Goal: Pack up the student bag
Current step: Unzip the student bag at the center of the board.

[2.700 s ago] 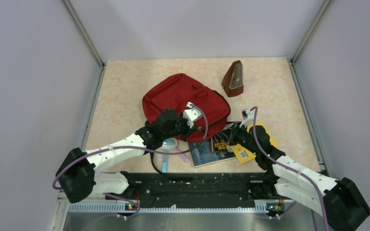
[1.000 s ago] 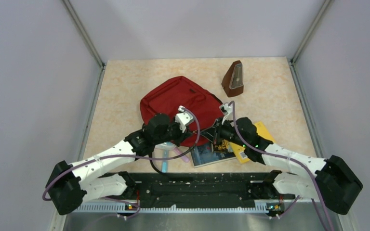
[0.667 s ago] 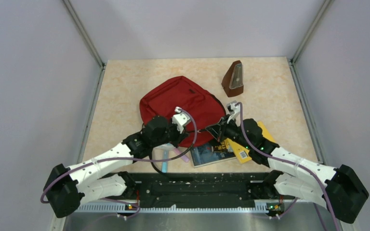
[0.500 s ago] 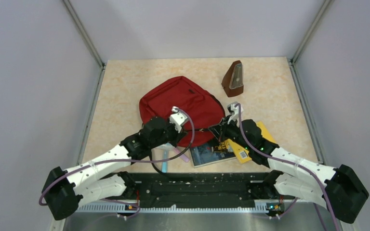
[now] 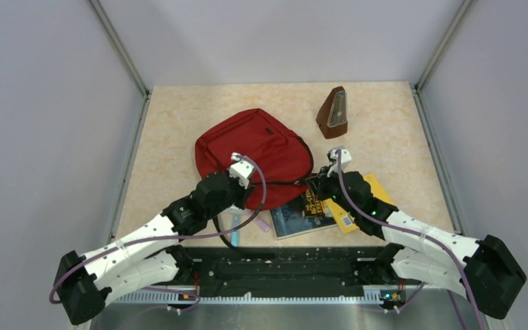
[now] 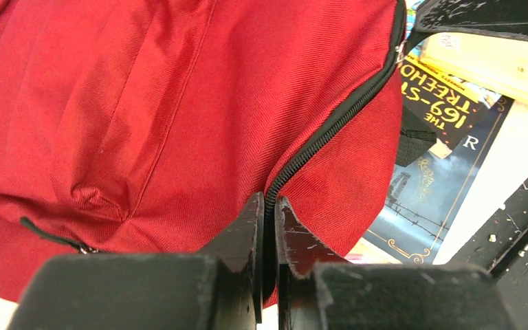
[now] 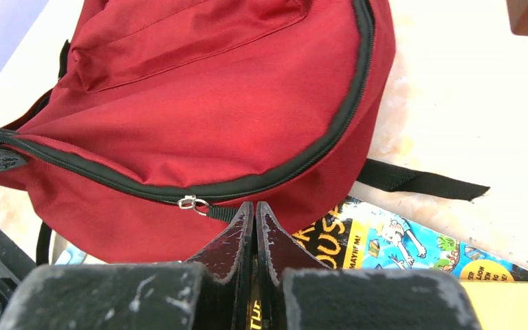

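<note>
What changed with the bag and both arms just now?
The right tool stayed close to the large red fabric backpack and now pinches its black zipper pull tab. The left tool, clamped on the zipper seam, drew back leftward, dragging the backpack slightly left. The brown pyramid-shaped metronome and books stayed put.

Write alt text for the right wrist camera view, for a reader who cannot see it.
The right gripper, shut, pinches the black zipper pull of a red student bag filling most of the frame. A colourful book shows past the bag's edge at lower right, and a black strap trails over the pale table.
</note>
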